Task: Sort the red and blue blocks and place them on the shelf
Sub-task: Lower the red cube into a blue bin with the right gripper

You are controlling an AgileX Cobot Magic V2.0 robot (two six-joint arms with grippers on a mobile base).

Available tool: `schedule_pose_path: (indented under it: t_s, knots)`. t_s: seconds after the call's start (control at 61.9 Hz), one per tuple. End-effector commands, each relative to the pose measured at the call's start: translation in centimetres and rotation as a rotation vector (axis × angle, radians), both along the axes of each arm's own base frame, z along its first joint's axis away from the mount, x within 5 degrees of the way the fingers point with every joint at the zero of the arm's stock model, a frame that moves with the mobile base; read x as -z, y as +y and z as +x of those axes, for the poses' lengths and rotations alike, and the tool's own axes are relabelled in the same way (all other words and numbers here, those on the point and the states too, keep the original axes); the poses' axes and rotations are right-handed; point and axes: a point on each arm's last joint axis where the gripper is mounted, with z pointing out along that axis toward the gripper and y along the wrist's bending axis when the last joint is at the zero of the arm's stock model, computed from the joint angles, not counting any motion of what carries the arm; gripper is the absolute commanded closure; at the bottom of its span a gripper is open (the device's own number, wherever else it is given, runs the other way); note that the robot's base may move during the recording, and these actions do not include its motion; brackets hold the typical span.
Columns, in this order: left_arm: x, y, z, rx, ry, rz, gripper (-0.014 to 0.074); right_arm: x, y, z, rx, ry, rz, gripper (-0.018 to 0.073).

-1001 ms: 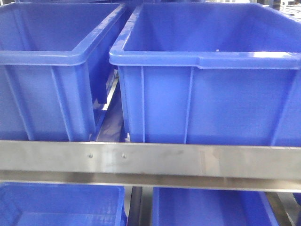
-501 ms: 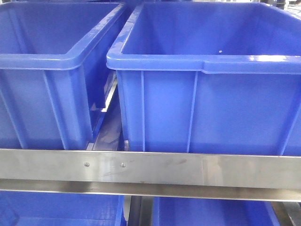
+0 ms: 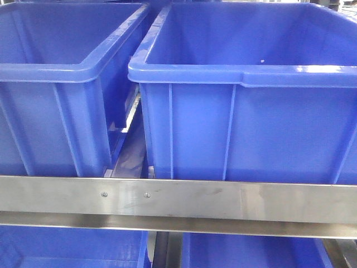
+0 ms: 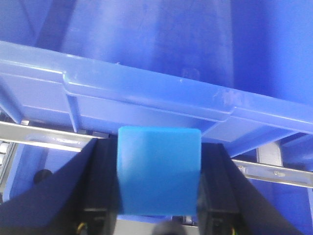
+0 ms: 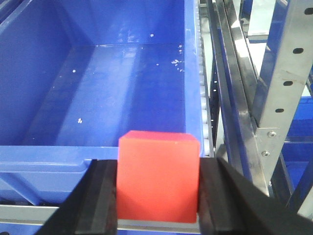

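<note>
Shelf point(image 3: 223, 195) — left tool point(image 4: 159, 147) grips blue point(image 4: 159, 176), right tool point(image 5: 157, 164) red point(image 5: 157, 181).

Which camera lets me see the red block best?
The right wrist view: the red block fills its middle, clamped in the right gripper. The front and left wrist views don't show it; the left gripper holds the blue block.

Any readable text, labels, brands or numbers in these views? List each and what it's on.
None readable in any view. The blue bins show plain moulded walls; the shelf front rail, two screw heads only; the shelf upright, punched holes only. The blue block in the left end effector and the red block in the right end effector have blank faces.
</note>
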Motion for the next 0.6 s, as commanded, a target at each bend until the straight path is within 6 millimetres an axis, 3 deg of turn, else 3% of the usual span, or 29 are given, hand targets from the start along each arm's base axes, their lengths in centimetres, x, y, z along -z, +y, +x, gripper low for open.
schedule_pose_path:
  t_s: [0.0,0.581]
  knots:
    - [-1.54,-0.06,0.37,-0.002,-0.102,-0.025,0.0472,-1.65,-0.11,0.07,0.013,-0.108,-0.003,0.051]
    - [-1.54,-0.06,0.37,-0.002,-0.102,-0.025,0.0472,-1.65,-0.11,0.07,0.013,-0.108,-0.003,0.051]
